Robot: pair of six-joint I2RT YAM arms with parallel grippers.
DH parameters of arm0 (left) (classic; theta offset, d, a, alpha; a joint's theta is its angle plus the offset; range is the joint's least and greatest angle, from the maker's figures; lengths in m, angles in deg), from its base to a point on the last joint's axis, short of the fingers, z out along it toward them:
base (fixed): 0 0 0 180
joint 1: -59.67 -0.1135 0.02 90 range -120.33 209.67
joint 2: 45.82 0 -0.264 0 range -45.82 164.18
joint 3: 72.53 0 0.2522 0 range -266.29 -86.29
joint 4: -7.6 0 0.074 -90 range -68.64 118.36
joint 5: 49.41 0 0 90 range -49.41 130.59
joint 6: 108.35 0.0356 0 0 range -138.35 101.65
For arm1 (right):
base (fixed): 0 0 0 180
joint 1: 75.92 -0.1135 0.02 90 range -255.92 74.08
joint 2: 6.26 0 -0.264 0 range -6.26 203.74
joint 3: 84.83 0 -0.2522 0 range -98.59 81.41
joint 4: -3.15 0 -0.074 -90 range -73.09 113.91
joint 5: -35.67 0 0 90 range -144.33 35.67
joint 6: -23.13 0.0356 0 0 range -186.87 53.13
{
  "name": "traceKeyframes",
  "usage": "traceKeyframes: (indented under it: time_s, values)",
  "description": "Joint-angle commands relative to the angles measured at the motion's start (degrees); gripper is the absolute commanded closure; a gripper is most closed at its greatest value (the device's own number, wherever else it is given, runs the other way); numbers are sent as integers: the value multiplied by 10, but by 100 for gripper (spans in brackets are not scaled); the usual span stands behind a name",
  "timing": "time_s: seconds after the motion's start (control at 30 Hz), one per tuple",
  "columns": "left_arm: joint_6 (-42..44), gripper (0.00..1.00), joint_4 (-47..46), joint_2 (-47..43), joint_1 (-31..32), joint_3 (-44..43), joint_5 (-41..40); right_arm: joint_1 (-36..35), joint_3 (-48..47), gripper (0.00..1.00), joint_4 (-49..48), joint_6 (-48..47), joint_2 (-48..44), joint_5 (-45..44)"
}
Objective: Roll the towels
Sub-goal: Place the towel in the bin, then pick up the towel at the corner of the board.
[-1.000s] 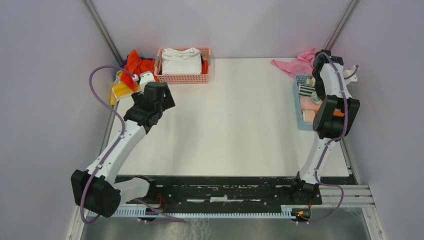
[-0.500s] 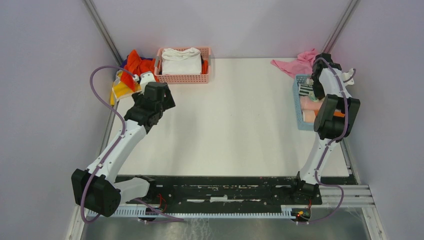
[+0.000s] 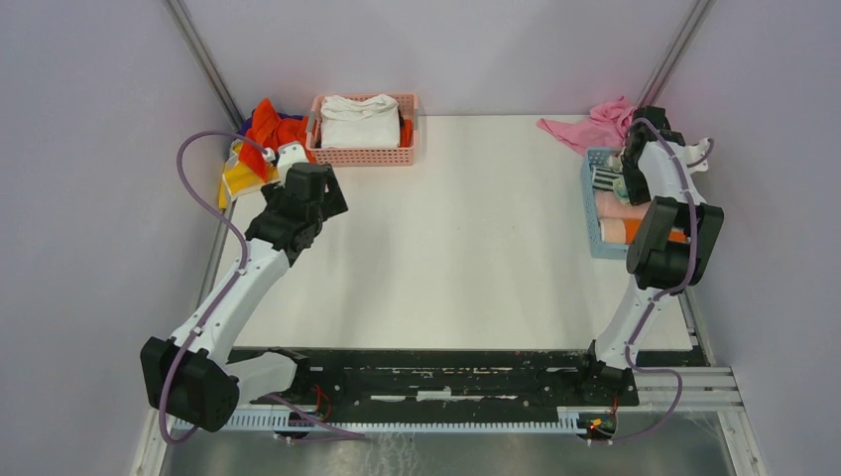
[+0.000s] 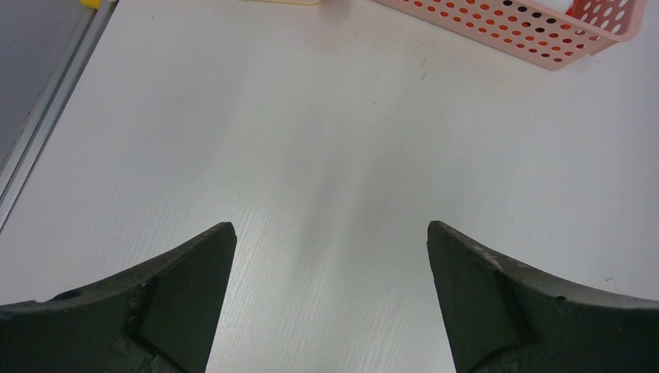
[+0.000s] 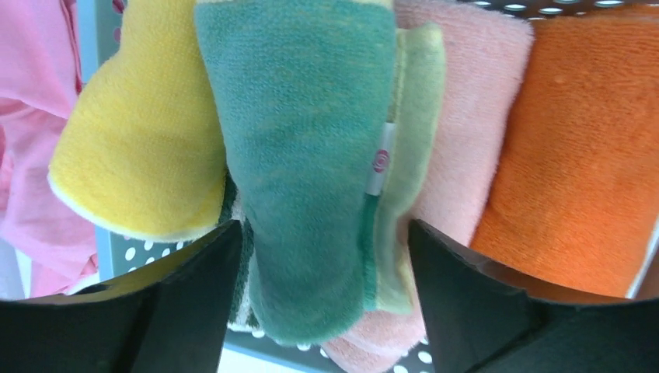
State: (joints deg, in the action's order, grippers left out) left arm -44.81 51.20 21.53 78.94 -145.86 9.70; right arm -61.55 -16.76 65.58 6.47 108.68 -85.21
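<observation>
The right end effector (image 5: 325, 233) hung over the blue basket (image 3: 587, 198) at the desk's (image 3: 456, 248) right edge, its fingers spread, with a teal towel (image 5: 303, 155) lying between them. In the right wrist view the roll filled most of the gap, and I could not tell whether either finger touched it. The roll was teal on its face with a pale yellow-green edge and a small white label along one side. A yellow towel (image 5: 136, 140) lay against its left side, and a peach towel (image 5: 466, 116) against its right. An orange towel (image 5: 575, 155) lay beyond the peach one, touching it. All four sat packed side by side in the basket. From above, a striped towel (image 3: 603, 178) showed at the basket's far end, and a pink cloth (image 3: 590, 129) lay loose on the desk just behind it, in the far right corner. The left end effector (image 4: 329, 233) was wide open above bare desk near the far left corner, pinching nothing. The pink basket (image 3: 362, 154) stood just ahead of it to the right, against the back edge, with a folded white towel (image 3: 359, 124) inside. Beside that basket, at the desk's left edge, an orange-red cloth (image 3: 270, 124) and a yellow cloth (image 3: 238, 178) lay crumpled in a heap, unrolled.
</observation>
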Motion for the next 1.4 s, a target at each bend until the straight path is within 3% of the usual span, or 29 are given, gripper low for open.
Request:
traceKeyframes:
  time_s: [0.0,0.13,0.23,0.5,0.57,0.7,1.0,1.17,1.37]
  values:
    - [30,1,-32,-24,1,2,7,2,19,9,22,-4,-71,-4]
    - [36,1,-36,-35,0,3,15,2,40,0,35,-22,-109,0]
    - [33,1,-35,-44,0,3,15,2,68,0,27,-78,-154,30]
    - [3,1,-38,-38,-10,11,16,2,247,0,-126,-340,-355,265]
    - [-16,1,-39,-23,-35,8,26,2,309,0,-160,-373,-402,327]
    - [-57,0,-73,13,-128,1,122,-10,406,0,-251,-374,-479,435]
    - [-105,4,-192,158,-254,-66,157,-116,427,0,-312,-438,-462,585]
    - [-10,7,-298,279,-288,-124,93,-124,426,0,-320,-449,-442,619]
    - [74,15,-342,439,-309,-269,126,-128,421,0,-313,-464,-417,636]
